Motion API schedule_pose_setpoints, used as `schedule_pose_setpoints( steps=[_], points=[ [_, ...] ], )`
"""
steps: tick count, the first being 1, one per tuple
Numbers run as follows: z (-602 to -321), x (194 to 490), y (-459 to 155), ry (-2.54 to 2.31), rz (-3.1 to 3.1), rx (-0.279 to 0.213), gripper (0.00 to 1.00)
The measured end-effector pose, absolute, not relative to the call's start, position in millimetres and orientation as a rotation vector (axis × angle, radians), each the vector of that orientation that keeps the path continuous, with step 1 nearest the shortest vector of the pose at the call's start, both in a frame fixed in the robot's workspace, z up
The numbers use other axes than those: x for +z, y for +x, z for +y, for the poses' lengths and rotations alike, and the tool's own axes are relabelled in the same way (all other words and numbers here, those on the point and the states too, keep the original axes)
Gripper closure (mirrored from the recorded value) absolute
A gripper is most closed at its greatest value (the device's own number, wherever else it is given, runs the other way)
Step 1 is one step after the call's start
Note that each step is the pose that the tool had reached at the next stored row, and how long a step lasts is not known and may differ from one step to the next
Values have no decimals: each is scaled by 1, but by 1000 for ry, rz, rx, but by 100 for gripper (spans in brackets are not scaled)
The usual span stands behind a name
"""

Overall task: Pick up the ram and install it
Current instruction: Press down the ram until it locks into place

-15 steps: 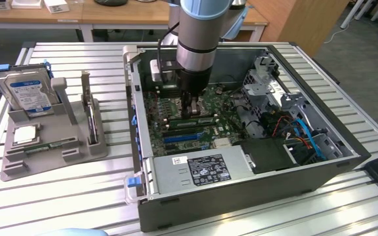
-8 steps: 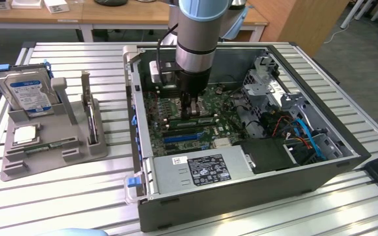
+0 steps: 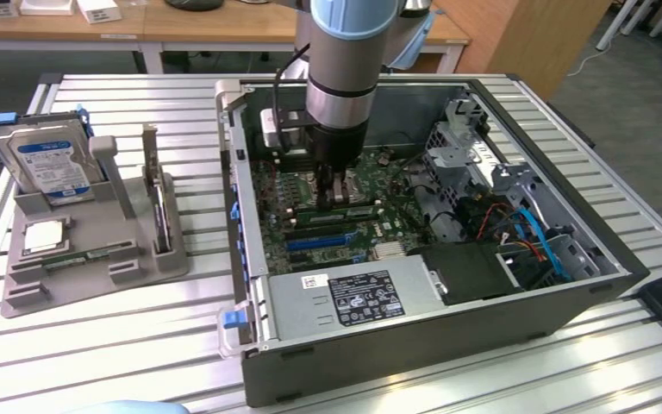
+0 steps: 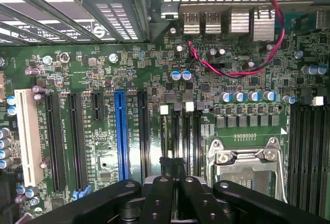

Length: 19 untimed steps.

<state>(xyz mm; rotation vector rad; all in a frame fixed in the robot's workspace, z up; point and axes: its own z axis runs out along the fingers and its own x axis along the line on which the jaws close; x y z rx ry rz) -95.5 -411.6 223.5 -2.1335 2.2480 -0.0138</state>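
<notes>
Well, the tray with the hard drive sits at the exterior view's left; I work inside the computer case. My end effector is closed, its tips on what I take for the ram, upright in its slot beside the processor socket. I should press straight down, evenly, never sideways.

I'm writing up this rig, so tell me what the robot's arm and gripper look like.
The arm is a thick silver-grey cylinder with light-blue joint caps and a black ring, and a black cable runs down its side. The gripper is black, with narrow fingers; close up, its linkages carry round bolt heads.
</notes>
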Motion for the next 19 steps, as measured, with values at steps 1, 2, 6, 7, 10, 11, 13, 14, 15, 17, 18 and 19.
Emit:
schedule_pose_setpoints(
  steps=[1,2,6,7,10,11,13,14,15,17,18,19],
  points=[
    [-412,223,-96,-2133,2248,-15,90],
    [-412,223,-96,-2133,2248,-15,90],
    [-412,222,-96,-2133,2247,-17,90],
    [-412,222,-96,-2132,2247,-17,90],
    [-412,223,-96,-2131,2246,-16,90],
    [-412,225,-96,-2131,2246,-16,90],
    [-413,229,-96,-2133,2247,-16,90],
    [-413,231,-96,-2133,2247,-16,90],
    [-413,232,-96,-2133,2247,-16,90],
    [-413,235,-96,-2133,2247,-16,90],
    [-413,236,-96,-2133,2247,-16,90],
    [-413,237,-96,-2133,2247,-16,90]
  ],
)
